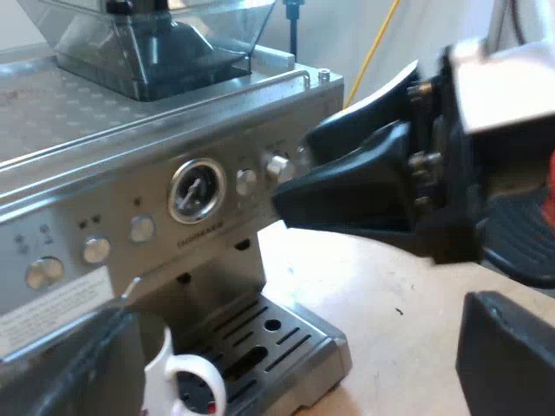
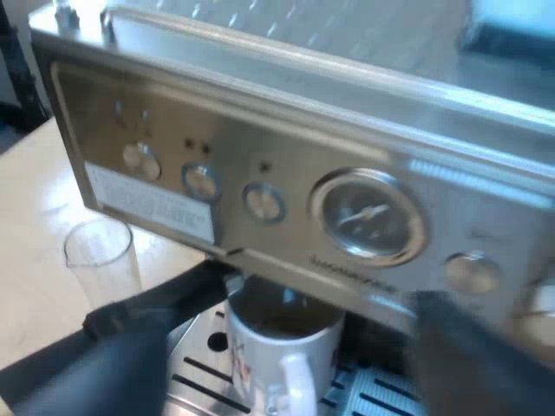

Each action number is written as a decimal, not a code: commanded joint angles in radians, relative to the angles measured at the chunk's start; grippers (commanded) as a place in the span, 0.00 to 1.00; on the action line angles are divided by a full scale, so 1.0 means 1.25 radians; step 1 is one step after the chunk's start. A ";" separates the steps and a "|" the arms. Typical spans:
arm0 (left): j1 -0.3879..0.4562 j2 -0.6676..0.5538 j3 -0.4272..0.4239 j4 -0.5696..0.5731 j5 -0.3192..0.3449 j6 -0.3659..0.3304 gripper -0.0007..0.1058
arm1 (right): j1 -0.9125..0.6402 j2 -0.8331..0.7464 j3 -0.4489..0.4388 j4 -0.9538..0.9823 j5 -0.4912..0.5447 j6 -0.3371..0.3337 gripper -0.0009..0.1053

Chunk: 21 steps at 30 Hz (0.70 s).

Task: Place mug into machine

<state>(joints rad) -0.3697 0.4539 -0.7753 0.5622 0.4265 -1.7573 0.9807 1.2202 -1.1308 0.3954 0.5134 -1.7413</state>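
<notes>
Clearing off the mug (image 2: pixel 282 342), set on the drip tray (image 2: pixel 195 377) under the espresso machine's (image 2: pixel 286 147) front.
With right gripper (image 2: pixel 325 299) spread open around it, gripping nothing: draw straight back, minding the mug's near-facing handle and the measuring glass (image 2: pixel 100 260) nearby. Leave left gripper (image 1: pixel 295 312) open, apart.

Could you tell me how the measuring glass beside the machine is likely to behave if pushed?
The measuring glass looks tall, narrow and empty, so it would probably tip rather than slide. Its clear wall suggests it is light and perhaps fragile.
</notes>
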 commanded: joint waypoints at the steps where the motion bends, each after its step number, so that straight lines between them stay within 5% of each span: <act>1: 0.001 -0.002 -0.033 0.012 -0.057 -0.013 0.77 | 0.000 -0.041 -0.006 0.024 0.015 -0.010 0.75; 12: 0.004 0.065 -0.120 0.007 0.004 0.010 0.77 | -0.073 -0.131 -0.006 0.065 0.009 -0.074 0.73; 21: 0.150 0.120 -0.131 0.007 0.042 0.010 0.77 | -0.297 -0.192 -0.006 0.158 -0.154 -0.069 0.73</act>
<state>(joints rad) -0.1787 0.6051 -0.9310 0.5772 0.4687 -1.7430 0.5931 0.9860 -1.1308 0.5924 0.3335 -1.8182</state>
